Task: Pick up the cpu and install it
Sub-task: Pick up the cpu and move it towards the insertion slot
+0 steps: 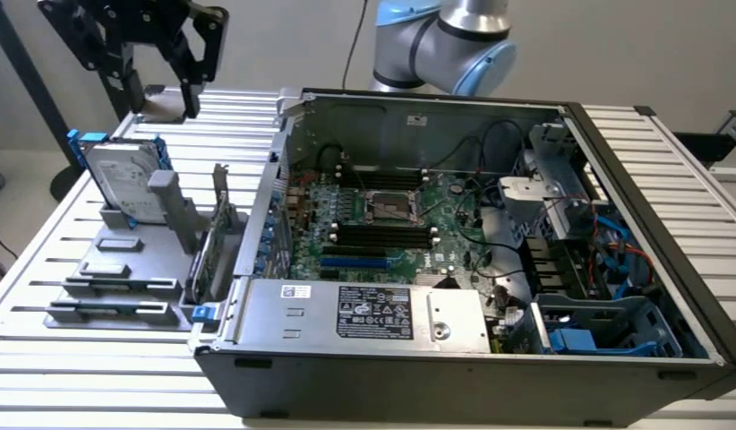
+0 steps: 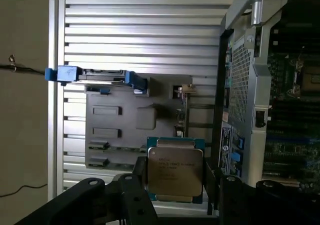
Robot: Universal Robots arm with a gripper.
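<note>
The slatted metal table carries everything. An open computer case lies on its side across the middle of the table and out toward the exterior view's right edge. Inside it the green motherboard faces up. Along the table edge on the exterior view's left sits a grey parts tray. A hard drive with blue rails stands upright at the tray's far end. The gripper hangs high over the tray on that same side, well apart from the case. In the wrist view the cpu sits between the black fingers, its metal top facing the camera and the tray far below it, so the pincer appears closed on the chip's two opposite edges. I judge the pick-up done, with the chip off the tray and in the air. The install is not yet done: the socket near the middle of the board looks empty, and the chip is nowhere near it.
</note>
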